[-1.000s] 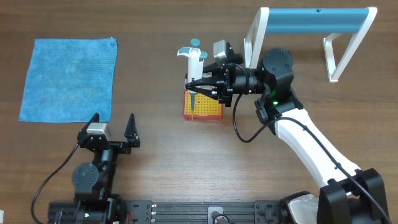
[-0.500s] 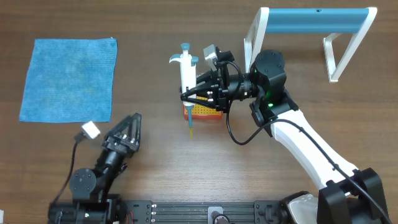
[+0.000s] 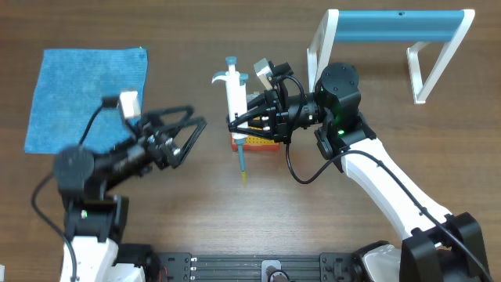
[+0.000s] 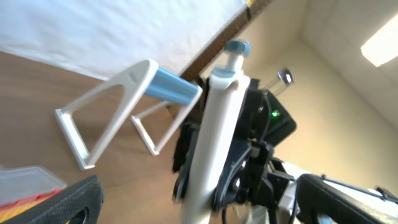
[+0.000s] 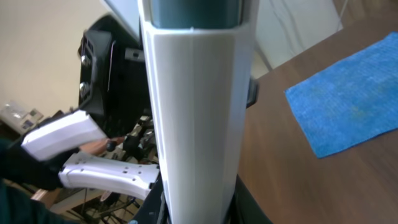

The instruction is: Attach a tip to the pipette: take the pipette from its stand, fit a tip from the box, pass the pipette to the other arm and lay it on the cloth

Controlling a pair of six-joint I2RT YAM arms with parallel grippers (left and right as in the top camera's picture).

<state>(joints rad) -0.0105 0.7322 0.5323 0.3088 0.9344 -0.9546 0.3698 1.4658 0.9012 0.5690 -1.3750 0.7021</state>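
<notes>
The wooden counter (image 3: pixel 329 227) is seen from above, with both arms reaching up from its near edge; a white stand (image 3: pixel 395 25) with a blue crossbar is placed at the far right; a blue cloth (image 3: pixel 86 98) is laid flat at the far left, well apart from everything else and with nothing on it. The pipette (image 3: pixel 234 90) is held off the counter near the middle, roughly upright in the top view, with its blue plunger at the far end and its shaft pointed toward the near edge; its white body is pinched at mid-length by the right end effector (image 3: pixel 239 123), whose fingers are closed against both sides of it. The left end effector (image 3: pixel 194 125) is held between the cloth and the pipette, near the pipette but apart from it, with its fingers spread wide; in the left wrist view the pipette (image 4: pixel 214 137) is framed between them. An orange and yellow tip box (image 3: pixel 258 141) is seen on the counter just under the right end effector. A pale yellow tip (image 3: pixel 243 168) is fitted on the lower end of the pipette, shown in front of the box's near edge.
</notes>
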